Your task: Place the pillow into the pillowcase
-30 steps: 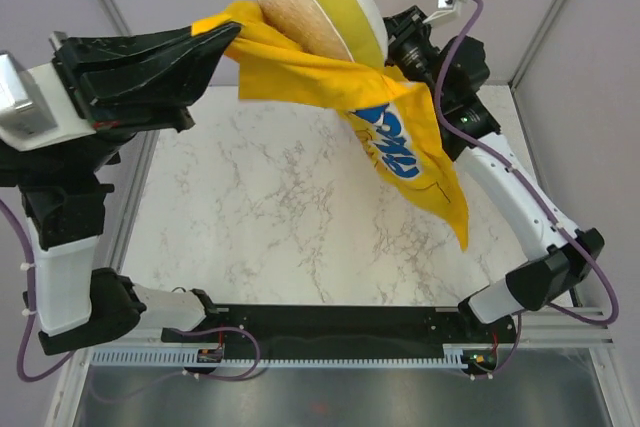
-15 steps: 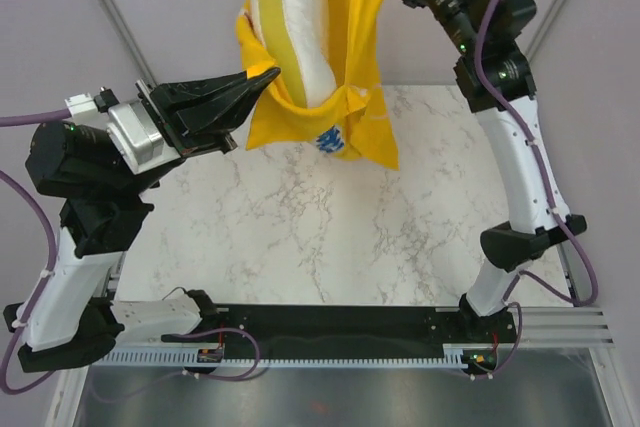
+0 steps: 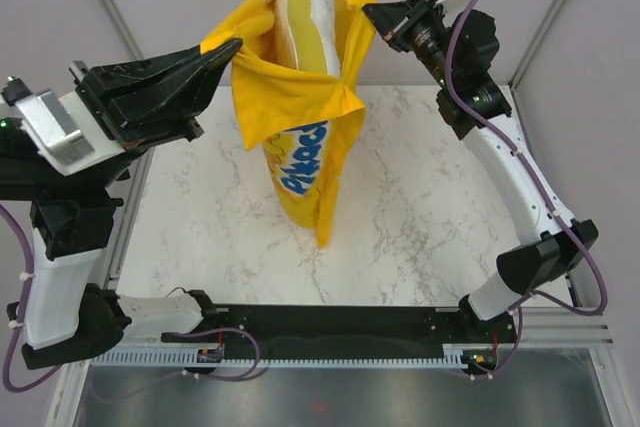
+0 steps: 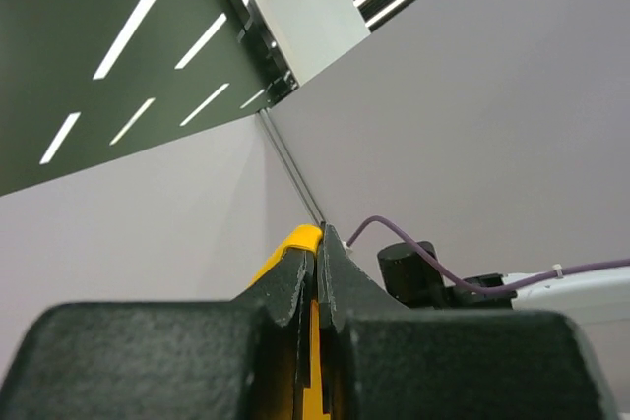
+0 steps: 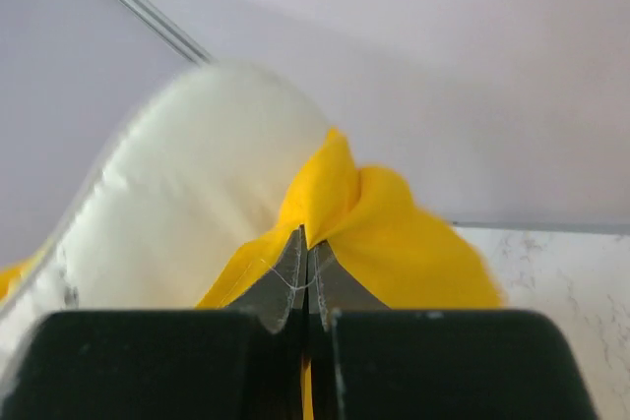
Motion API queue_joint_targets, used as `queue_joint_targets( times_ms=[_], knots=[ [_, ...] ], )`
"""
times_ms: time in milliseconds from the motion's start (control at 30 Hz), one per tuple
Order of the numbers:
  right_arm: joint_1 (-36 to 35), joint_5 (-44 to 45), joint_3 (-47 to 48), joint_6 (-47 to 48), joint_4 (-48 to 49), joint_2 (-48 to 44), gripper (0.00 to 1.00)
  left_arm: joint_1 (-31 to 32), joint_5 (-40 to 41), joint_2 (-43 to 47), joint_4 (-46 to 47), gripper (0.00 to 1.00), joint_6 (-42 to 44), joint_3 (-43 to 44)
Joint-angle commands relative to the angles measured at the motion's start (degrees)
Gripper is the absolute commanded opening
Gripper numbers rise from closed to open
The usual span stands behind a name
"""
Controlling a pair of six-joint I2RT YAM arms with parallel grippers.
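Only one print seen: big blue lettering [image 3: 303, 159] running down the hanging yellow pillowcase [image 3: 290, 97], top view. Letters sideways and creased by folds; word not readable. No other labels legible.

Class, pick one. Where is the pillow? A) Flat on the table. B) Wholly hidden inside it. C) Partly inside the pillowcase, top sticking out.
C: the pillow rises out of the pillowcase, whose mouth the left gripper and right gripper pinch open in midair.

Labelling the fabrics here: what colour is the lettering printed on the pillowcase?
Blue lettering on the bright yellow pillowcase; clearest in the top external view.
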State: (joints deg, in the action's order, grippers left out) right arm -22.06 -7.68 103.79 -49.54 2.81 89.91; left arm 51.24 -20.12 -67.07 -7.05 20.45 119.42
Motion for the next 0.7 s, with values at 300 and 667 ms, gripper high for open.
queue_joint_targets(
  times_ms=[300,667],
  knots=[
    [1.3,5.0,16.4,6.8,-4.0,-5.0,0.0,0.4,3.9,3.4,9.5,0.02,4.4,-6.1],
    [1.3,0.3,-6.4,-0.2,4.9,-8.7,0.0,0.5,2.5,3.4,9.1,0.02,1.1,-3.7]
  ],
)
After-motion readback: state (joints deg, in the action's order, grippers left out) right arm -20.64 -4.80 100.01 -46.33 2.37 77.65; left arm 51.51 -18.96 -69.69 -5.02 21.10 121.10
